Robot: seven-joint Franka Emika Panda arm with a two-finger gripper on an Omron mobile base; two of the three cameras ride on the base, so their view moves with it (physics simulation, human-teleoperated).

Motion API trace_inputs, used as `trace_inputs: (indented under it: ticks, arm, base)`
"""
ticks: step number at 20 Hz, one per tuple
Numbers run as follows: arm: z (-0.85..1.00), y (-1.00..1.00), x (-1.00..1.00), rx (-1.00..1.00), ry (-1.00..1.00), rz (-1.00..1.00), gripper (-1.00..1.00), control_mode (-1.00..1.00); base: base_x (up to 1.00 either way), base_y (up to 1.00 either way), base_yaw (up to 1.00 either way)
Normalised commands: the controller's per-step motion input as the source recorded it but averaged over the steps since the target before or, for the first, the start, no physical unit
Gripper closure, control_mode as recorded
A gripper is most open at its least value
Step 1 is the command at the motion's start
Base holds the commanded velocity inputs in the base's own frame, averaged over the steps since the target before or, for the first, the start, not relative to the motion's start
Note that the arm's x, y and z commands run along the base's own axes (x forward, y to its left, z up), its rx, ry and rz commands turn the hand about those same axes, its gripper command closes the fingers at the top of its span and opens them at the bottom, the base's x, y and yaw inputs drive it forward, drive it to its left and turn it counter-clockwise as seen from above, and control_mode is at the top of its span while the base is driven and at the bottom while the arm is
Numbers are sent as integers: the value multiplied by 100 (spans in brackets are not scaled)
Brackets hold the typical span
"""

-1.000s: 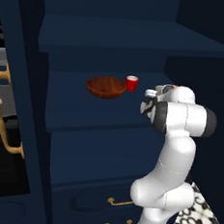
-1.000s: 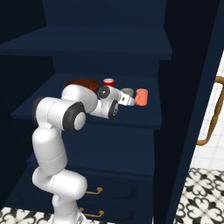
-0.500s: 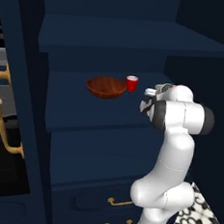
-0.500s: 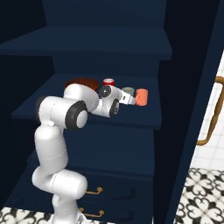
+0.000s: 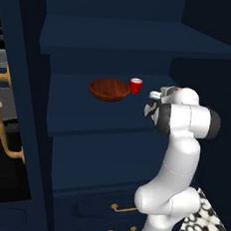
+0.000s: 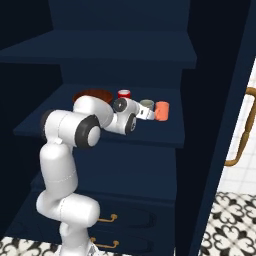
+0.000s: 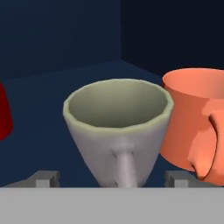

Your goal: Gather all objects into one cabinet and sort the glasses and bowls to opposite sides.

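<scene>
Gripper [image 7: 113,178] is at the right part of the middle shelf [image 5: 87,122] of the navy cabinet [image 6: 150,45]. In the hand view, the 2 fingers [image 7: 43,179] stand wide apart, one on either side of a pale grey-beige cup [image 7: 117,131]. Neither tip visibly touches the cup wall, so the fingers are open and nothing is held. The cup is upright on the shelf, mouth up, with its handle facing the camera.

Salmon-orange cup [image 7: 197,118] is upright just beside the grey-beige cup on its right in the hand view. Whether the 2 touch I cannot tell. In the right base view the salmon-orange cup [image 6: 161,111] is the item nearest the right wall of the cabinet, with the grey-beige cup [image 6: 146,105] next to it at the gripper.

Red cup [image 5: 135,85] is upright near the middle of the shelf, toward the back. Wooden bowl [image 5: 109,90] sits just left of the red cup, very close; contact is unclear. The bowl is on the left half of the shelf.

Cabinet door on the left is swung open, showing a brass handle [image 5: 4,122]. Drawers below the shelf carry brass pulls [image 5: 123,208].
</scene>
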Motion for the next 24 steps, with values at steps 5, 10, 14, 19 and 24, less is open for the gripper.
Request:
trace_inputs:
  ticks: [5,10,14,19,24]
  arm:
    - [11,0,-27,0,-2,0,-100,-100]
    - [8,2,-37,2,-1,0,-100,-100]
    - [32,37,-41,7,0,4,-100,-100]
    - [40,68,-30,2,0,16,-100,-100]
    - [31,49,-1,0,7,10,-100,-100]
  base:
    - [0,0,0]
    - [0,0,0]
    - [0,0,0]
    - [0,0,0]
    - [0,0,0]
